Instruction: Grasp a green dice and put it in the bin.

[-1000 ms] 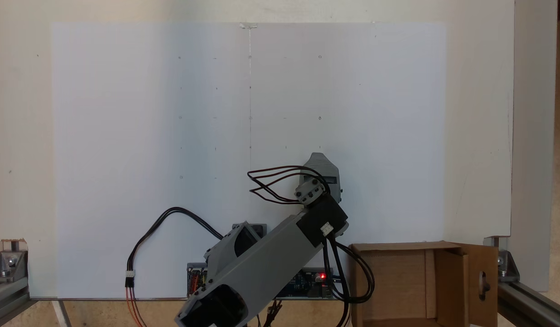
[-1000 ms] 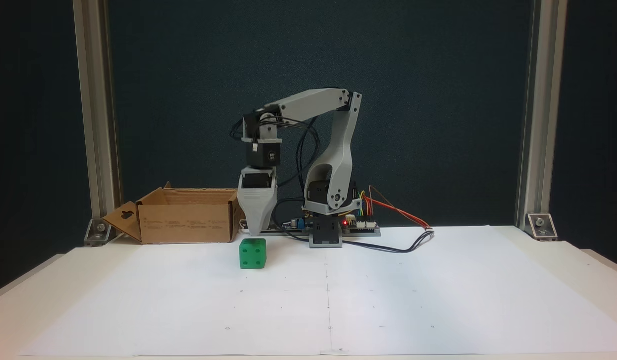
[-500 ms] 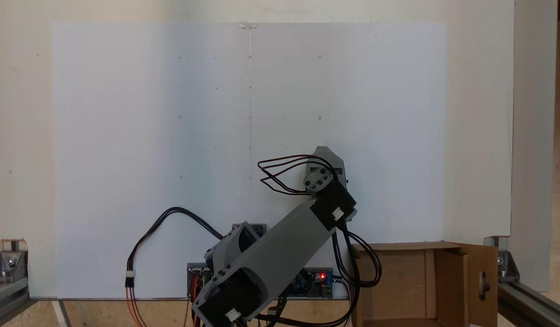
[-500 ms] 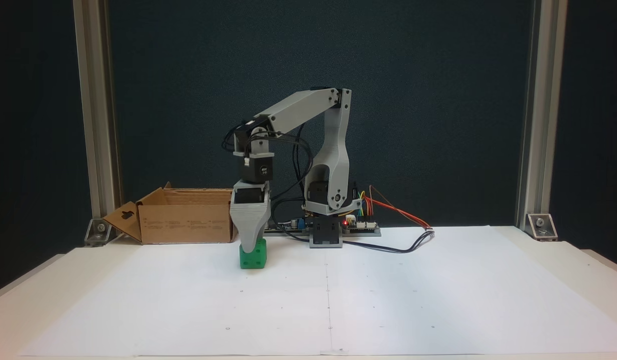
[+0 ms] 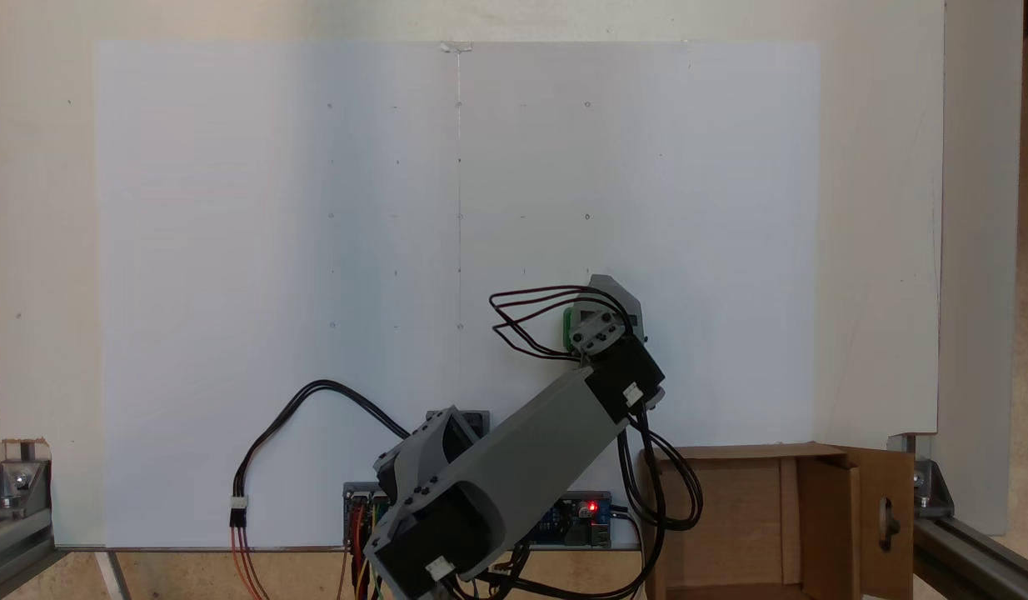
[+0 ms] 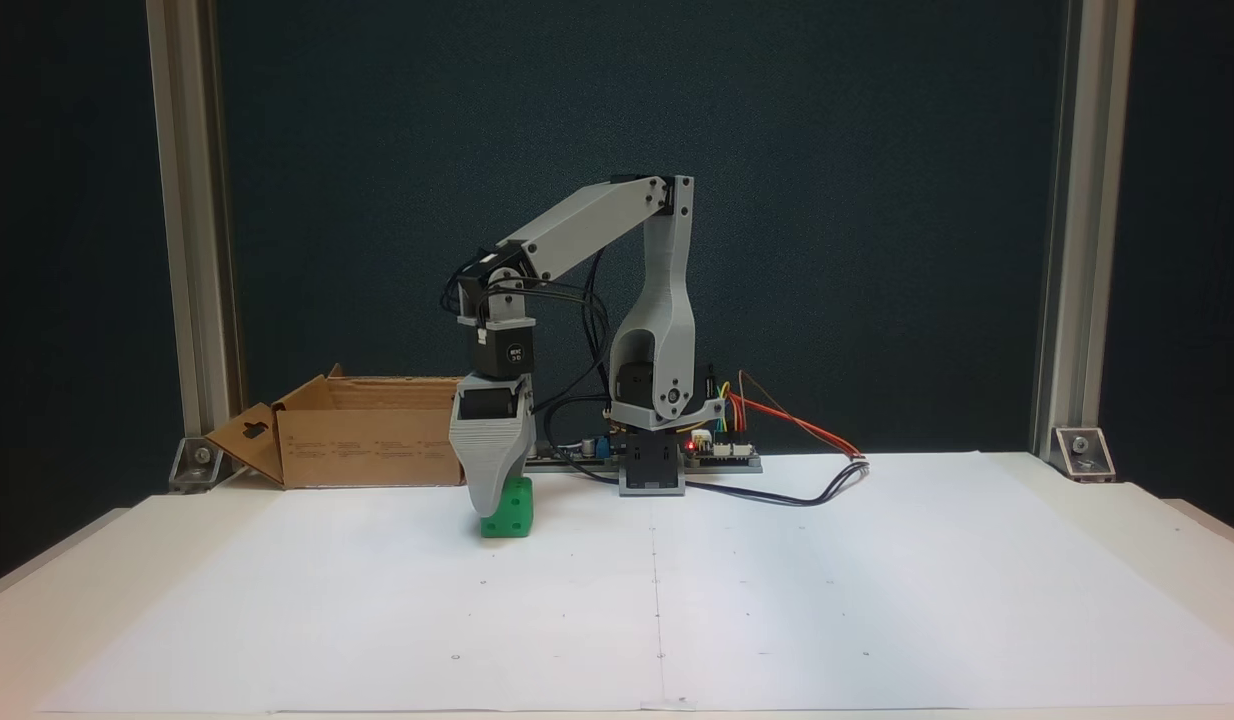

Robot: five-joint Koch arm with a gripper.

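On the smooth white paper, grey jaws straddle the rounded green dice (image 6: 511, 508), grip unclear.

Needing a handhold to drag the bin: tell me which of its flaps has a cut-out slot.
The flap splayed outward on the bin's side away from the arm; it carries the slot, while the other flaps show plain cardboard.
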